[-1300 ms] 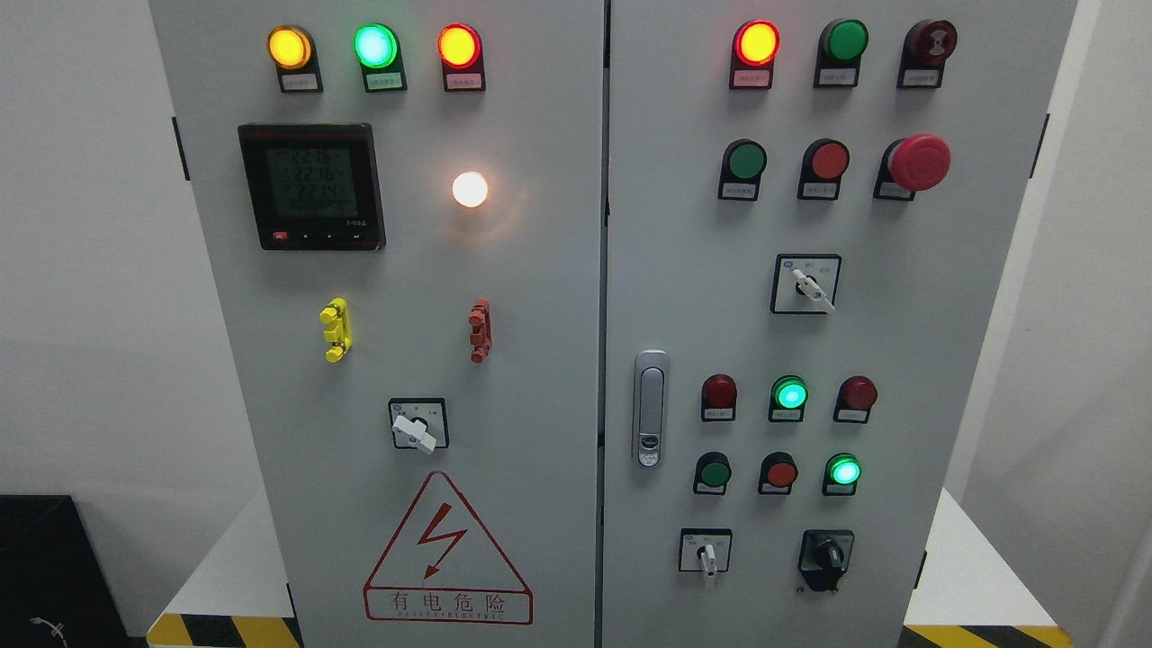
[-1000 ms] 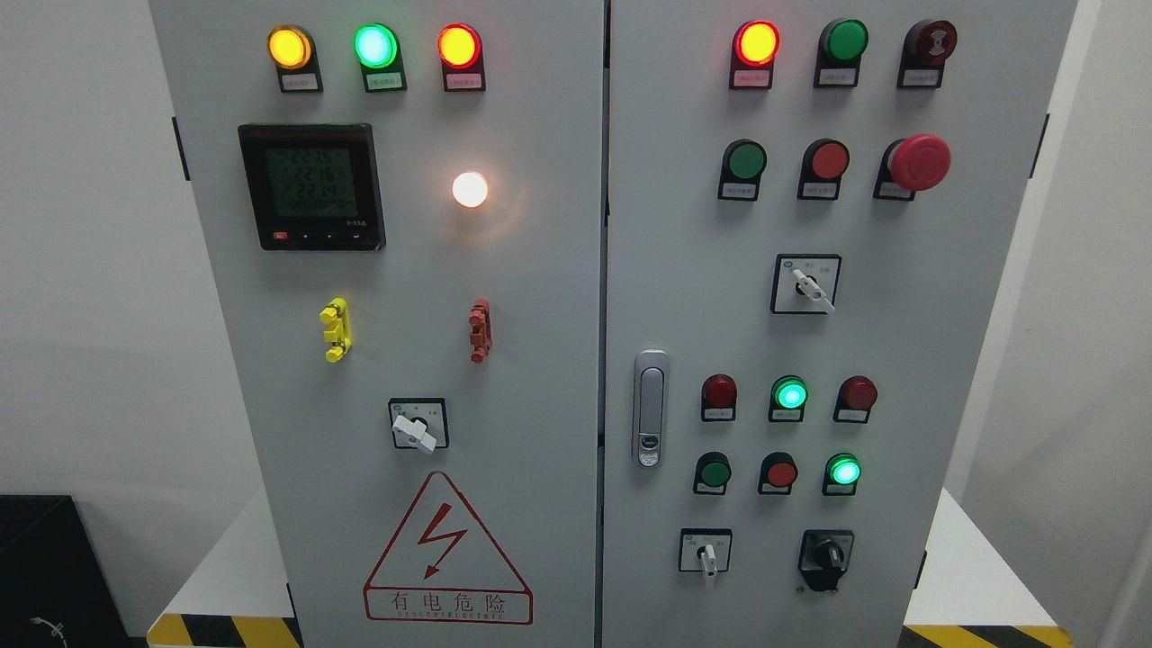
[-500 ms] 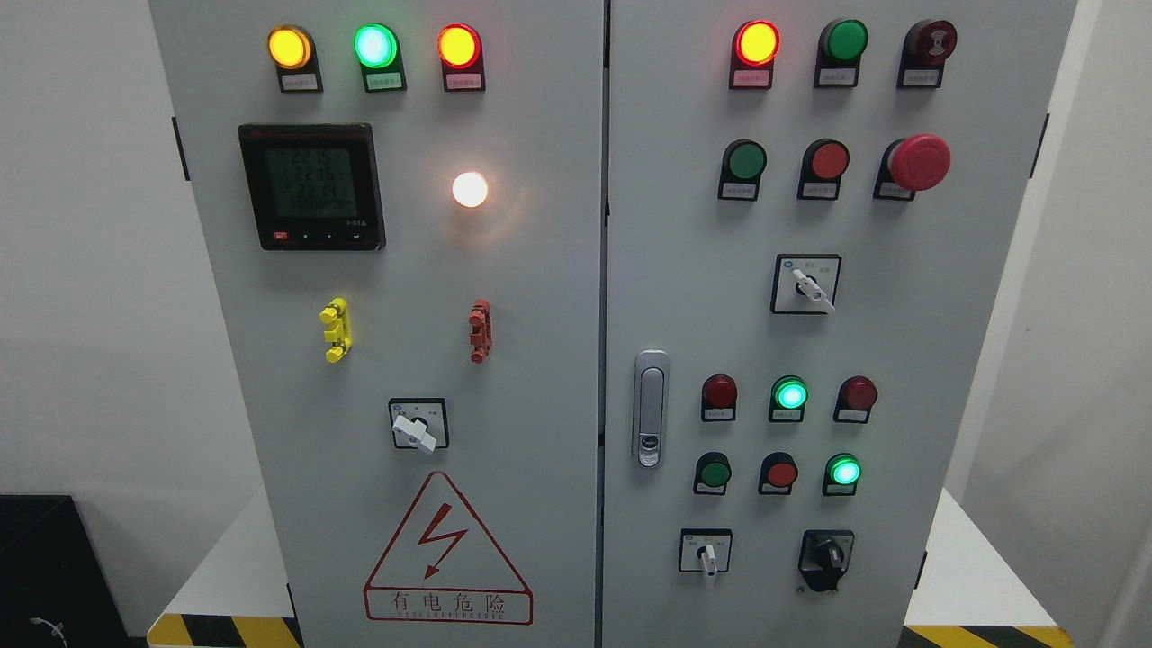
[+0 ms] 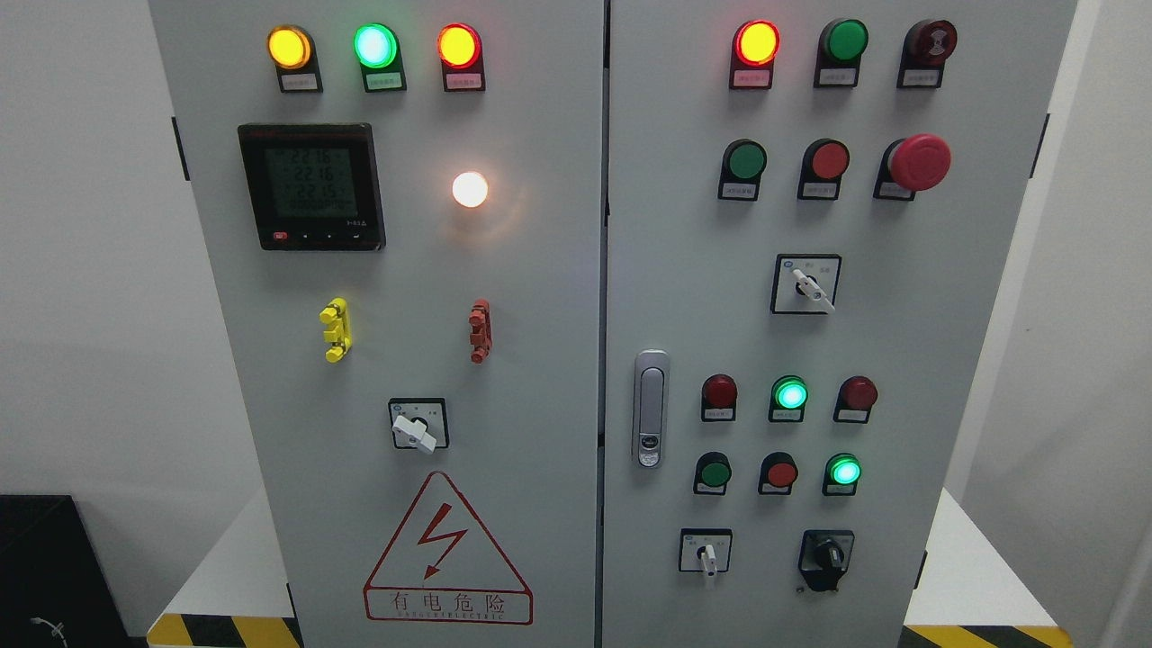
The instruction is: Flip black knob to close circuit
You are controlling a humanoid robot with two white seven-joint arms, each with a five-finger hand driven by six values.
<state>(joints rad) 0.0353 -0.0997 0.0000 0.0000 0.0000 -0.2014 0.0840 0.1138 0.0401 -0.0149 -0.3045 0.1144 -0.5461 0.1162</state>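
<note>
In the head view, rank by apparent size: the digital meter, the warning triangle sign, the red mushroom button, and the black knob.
Largest to smallest:
1. warning triangle sign
2. digital meter
3. red mushroom button and black knob: these look about alike, so I won't rank them.

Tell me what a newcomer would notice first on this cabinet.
The glowing lamps draw the eye first: the yellow lamp, green lamp and red lamp in a row at the top left, and the white lamp below them. Next comes the big red mushroom button at the upper right. The black knob sits low on the right door, with no hand in view.
</note>
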